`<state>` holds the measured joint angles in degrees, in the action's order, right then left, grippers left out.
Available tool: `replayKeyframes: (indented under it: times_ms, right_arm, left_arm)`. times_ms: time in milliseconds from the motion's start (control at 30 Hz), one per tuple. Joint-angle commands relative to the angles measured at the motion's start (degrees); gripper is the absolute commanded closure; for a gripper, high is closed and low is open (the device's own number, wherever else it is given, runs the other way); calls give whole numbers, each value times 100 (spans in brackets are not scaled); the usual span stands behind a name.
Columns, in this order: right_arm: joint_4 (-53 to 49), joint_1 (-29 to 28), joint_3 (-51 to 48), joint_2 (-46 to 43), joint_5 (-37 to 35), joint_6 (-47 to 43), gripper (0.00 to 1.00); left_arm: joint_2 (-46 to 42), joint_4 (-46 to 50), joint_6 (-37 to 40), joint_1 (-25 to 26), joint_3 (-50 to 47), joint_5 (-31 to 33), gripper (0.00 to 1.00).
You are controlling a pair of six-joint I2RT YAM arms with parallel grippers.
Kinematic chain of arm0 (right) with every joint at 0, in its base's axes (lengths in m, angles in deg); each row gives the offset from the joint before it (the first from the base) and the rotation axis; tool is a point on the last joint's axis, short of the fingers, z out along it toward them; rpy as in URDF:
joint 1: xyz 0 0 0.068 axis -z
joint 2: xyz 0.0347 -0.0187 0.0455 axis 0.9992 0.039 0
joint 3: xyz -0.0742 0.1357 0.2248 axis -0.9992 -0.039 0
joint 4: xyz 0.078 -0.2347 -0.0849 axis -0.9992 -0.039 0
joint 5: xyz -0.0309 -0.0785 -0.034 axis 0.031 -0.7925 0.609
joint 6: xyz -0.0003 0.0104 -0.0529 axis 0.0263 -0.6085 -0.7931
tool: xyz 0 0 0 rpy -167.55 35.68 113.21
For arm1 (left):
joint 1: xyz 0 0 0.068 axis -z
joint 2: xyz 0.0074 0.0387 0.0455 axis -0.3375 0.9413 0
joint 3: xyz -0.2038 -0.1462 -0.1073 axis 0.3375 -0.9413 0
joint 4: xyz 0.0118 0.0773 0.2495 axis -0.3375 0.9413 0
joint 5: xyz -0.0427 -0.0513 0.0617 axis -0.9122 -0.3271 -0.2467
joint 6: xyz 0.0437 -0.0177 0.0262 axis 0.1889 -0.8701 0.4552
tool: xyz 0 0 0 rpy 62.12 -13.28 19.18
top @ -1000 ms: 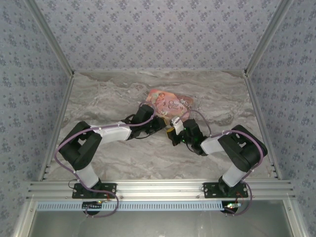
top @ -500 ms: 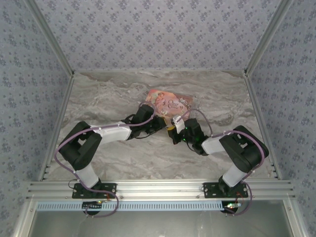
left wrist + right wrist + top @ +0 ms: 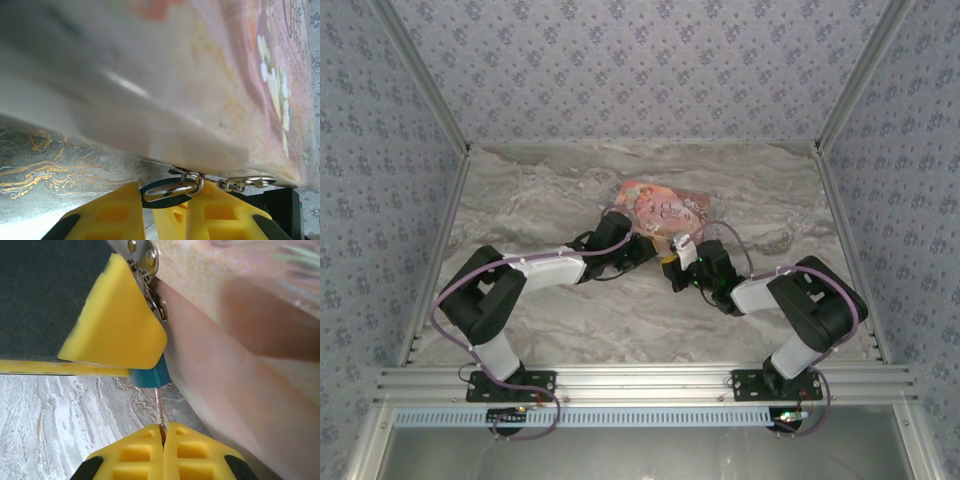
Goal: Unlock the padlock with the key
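Pinching the small blue padlock [image 3: 150,376] at the near edge of the pink box [image 3: 665,212], the left gripper [image 3: 167,202] is nearly closed on it. The right gripper [image 3: 162,429] is pressed together on the thin key [image 3: 159,407], whose tip reaches the padlock. The box rests on the table [image 3: 540,190]; its contents cannot be told.

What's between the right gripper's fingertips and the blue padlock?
Right wrist view: just the thin key, pinched by the right gripper, reaching up to the padlock.
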<state>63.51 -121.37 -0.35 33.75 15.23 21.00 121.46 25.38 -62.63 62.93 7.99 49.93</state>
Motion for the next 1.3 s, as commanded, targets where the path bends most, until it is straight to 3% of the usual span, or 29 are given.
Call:
replayKeyframes:
  times_ms: [0, 1267]
  right_arm:
    - [222, 40, -38, -162, 42, 74, 100]
    - [571, 186, 384, 210, 515, 120, 100]
  left_arm:
    - [-220, -158, -78, 32, 20, -183, 97]
    - [-290, -149, -197, 78, 152, -463, 97]
